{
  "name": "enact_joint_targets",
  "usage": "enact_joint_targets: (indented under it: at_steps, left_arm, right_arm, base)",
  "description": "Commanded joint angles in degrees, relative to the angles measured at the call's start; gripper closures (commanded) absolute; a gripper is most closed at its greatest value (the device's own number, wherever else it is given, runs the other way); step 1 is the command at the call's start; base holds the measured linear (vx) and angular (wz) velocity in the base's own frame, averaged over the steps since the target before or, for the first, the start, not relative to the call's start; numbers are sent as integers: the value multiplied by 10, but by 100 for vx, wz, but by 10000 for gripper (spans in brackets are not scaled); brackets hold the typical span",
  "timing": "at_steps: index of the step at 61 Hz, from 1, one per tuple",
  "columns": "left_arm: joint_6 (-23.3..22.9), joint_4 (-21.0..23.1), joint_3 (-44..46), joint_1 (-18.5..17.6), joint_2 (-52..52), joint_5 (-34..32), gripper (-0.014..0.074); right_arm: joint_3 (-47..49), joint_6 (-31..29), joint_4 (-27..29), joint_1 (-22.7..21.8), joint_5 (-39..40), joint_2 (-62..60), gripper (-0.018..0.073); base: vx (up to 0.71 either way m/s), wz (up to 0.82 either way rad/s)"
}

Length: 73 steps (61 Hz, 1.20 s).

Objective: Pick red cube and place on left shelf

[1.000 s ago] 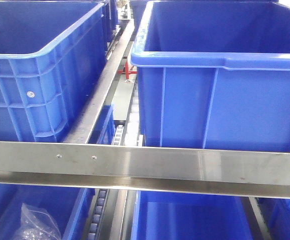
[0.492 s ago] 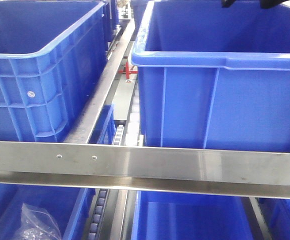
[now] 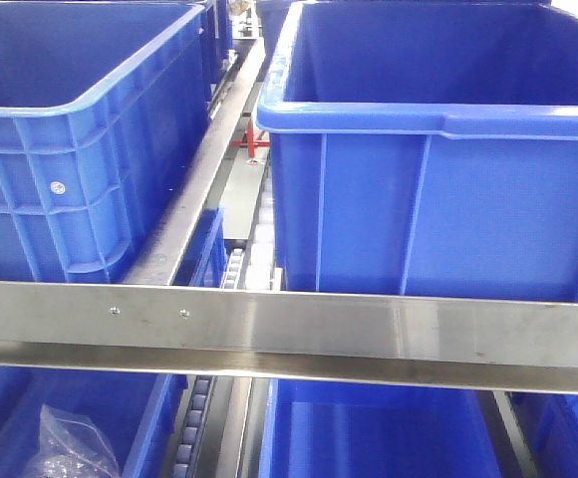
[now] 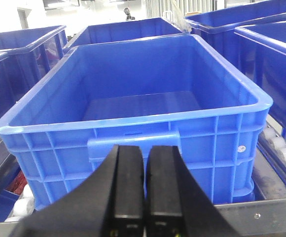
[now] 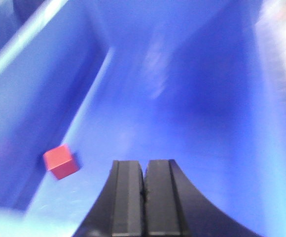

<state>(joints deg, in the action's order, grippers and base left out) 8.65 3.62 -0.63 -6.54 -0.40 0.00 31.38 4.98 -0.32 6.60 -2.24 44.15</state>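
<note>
We read the task as nearly finished, perhaps done. Taking the front steel rail [image 3: 289,329] of the left shelf as our landmark and going left to right: behind and above its left part stands one large blue crate [image 3: 80,149], in the gap beyond its middle run the roller tracks [image 3: 234,271], and behind its right part stands a second blue crate [image 3: 438,169]. Below the rail's left end a clear plastic bag [image 3: 70,443] lies in a lower crate.

In the left wrist view the left gripper [image 4: 144,173] has its jaws pressed together on nothing, pointing at a crate [image 4: 133,123] with a bare floor.

In the blurred right wrist view the red cube [image 5: 60,161] lies free on the blue floor of a crate [image 5: 182,98], close to its left wall, apart from and left of the right gripper [image 5: 143,180], whose jaws are together and empty. We cannot tell which of the shelf's crates this is. What seems left is pulling the arm clear.

Against the earlier front view, the dark shape that hung over the right crate's far rim half a second ago is gone, and the scene sits slightly shifted.
</note>
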Motion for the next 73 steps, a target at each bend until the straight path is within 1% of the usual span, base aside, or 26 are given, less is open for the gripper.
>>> enact_joint_targets:
  at_steps: [1, 9, 15, 19, 61, 67, 73]
  left_arm:
    - [1, 2, -13, -3, 5, -48, 491]
    - [1, 2, -13, -3, 5, -48, 491]
    - [1, 2, -13, -3, 5, -48, 491]
    - [1, 2, -13, -3, 5, -48, 491]
    - [1, 2, -13, -3, 5, -48, 491]
    - [1, 2, -13, -3, 5, -48, 491]
    - [1, 2, -13, -3, 5, -48, 491]
  right_arm:
    - [-43, -2, -4, -23, 63, -87, 501]
    - [-103, -2, -4, -66, 49, -205, 501]
    - [-121, -2, -4, -95, 36, -247, 501]
    - [-121, -2, -4, -105, 26, -254, 501]
    - [-121, -2, -5, -106, 22, -254, 501]
    - [-139, -2, -6, -106, 22, -289, 501]
    - [-188, -2, -6, -106, 31, -330, 501]
  base:
    - [0, 0]
    - [0, 0]
    - [0, 0]
    - [-4, -22]
    - [0, 2]
    - [0, 0]
    - [0, 0]
